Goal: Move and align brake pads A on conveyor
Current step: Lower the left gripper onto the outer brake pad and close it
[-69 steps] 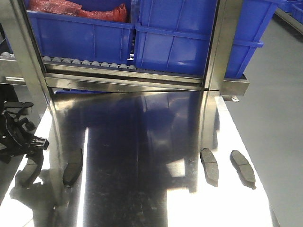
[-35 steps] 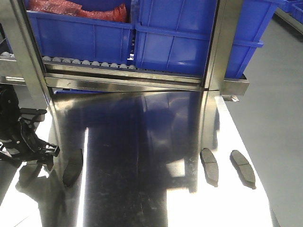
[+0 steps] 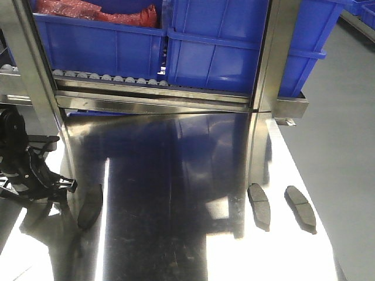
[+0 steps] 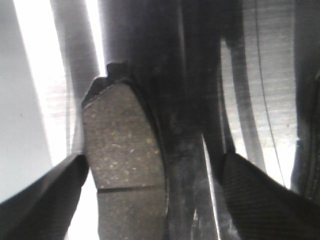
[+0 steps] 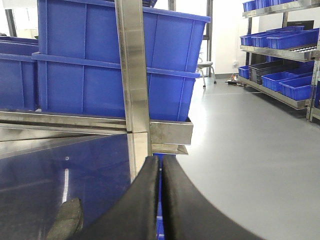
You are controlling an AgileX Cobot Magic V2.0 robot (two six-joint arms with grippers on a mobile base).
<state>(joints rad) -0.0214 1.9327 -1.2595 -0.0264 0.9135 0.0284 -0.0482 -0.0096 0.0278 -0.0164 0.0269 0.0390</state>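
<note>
**Lining up on the left-edge pad**

I'm hovering the left hand (image 4: 150, 200) wide open astride a brake pad (image 4: 122, 150) at the left edge of the worktop (image 3: 176, 246). It's sitting off-centre in the grip, so I'm wanting it centred before squeezing. Right hand (image 5: 160, 165) is pinched shut, empty. Steel's glaring hard, blue bins (image 3: 222, 52) crowding the far edge.

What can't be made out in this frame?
- Fourth brake pad: hidden behind the left gripper in the front view; the left wrist view cuts off its lower end.
- Another pad: blurred, cut by the right wrist view's bottom edge.
- Conveyor: mostly hidden by the blue bins.
</note>
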